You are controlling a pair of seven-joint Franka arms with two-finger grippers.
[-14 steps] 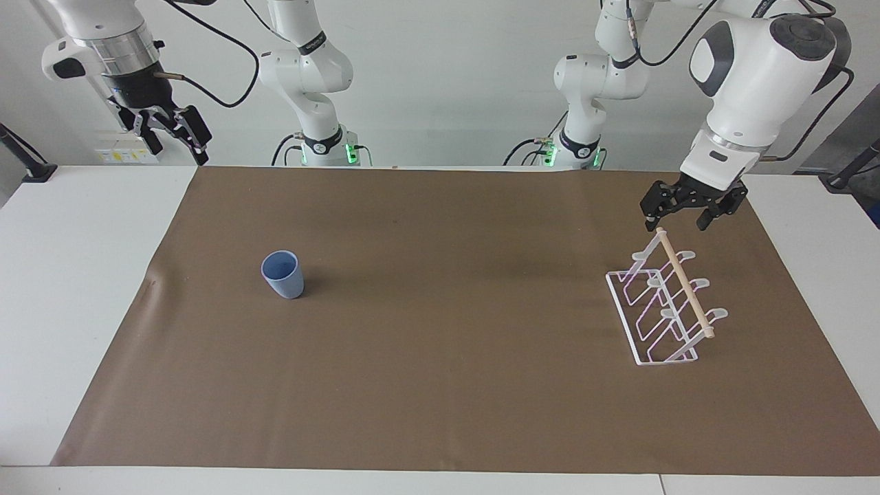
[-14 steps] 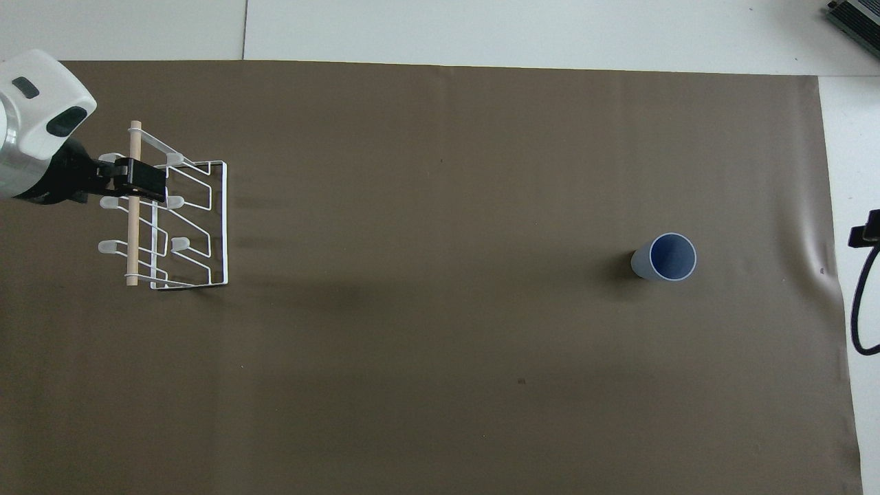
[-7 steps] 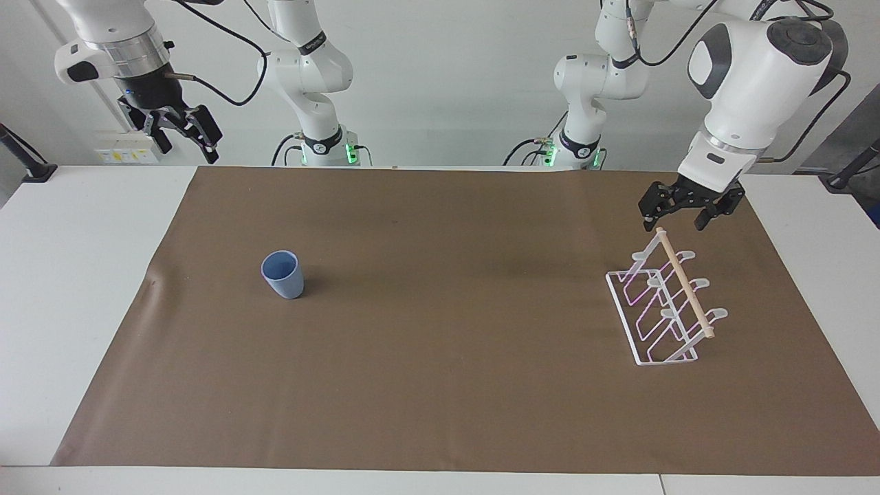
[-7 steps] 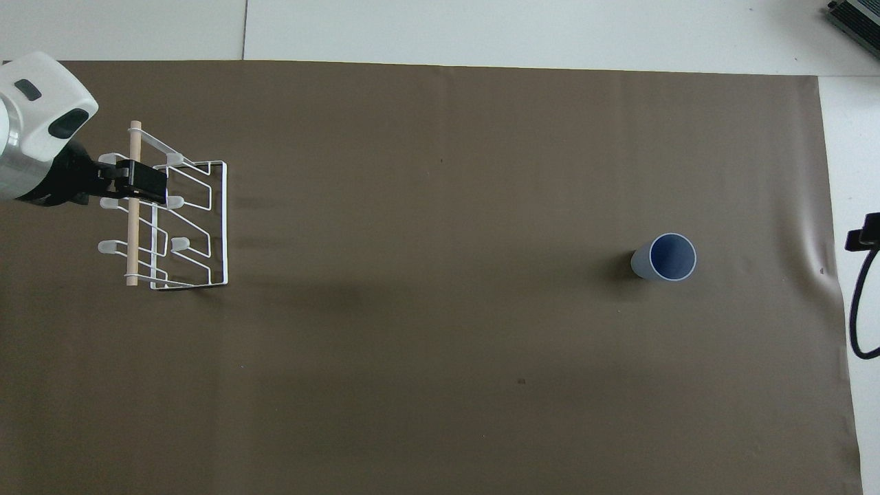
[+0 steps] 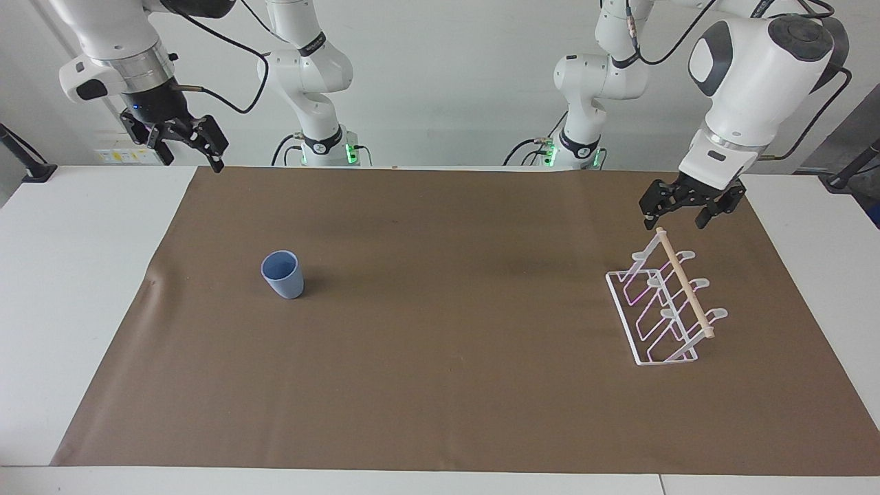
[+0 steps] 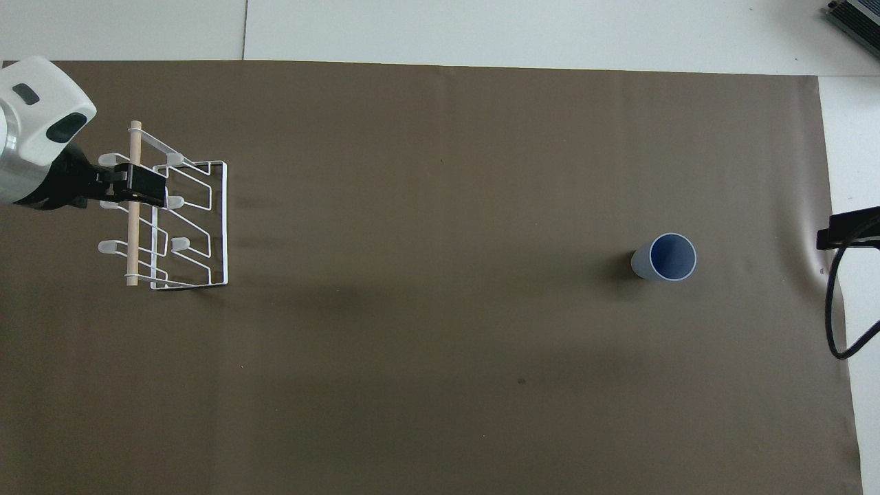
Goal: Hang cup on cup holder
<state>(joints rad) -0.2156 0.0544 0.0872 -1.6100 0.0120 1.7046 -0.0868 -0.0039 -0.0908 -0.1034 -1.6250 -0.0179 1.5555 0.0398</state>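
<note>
The light blue cup (image 5: 282, 274) stands upright, mouth up, on the brown mat toward the right arm's end; it also shows in the overhead view (image 6: 665, 257). The white wire cup holder (image 5: 661, 309) with its wooden dowel (image 5: 683, 283) stands toward the left arm's end, with no cup on it, and shows from above too (image 6: 180, 223). My left gripper (image 5: 676, 221) is open and hovers just over the dowel's middle, a finger to each side; from above it covers the dowel (image 6: 130, 187). My right gripper (image 5: 192, 158) is open and empty, raised high at the mat's end on the cup's side, well away from the cup.
The brown mat (image 5: 440, 385) covers most of the white table (image 5: 75, 289). Two more arm bases (image 5: 323, 148) stand at the robots' edge. The right arm's black cable (image 6: 835, 309) hangs over the mat's edge in the overhead view.
My right gripper has shifted slightly toward the mat's middle, and its arm's cable comes further into the overhead view. My left gripper has barely shifted over the dowel. Cup and holder have not moved.
</note>
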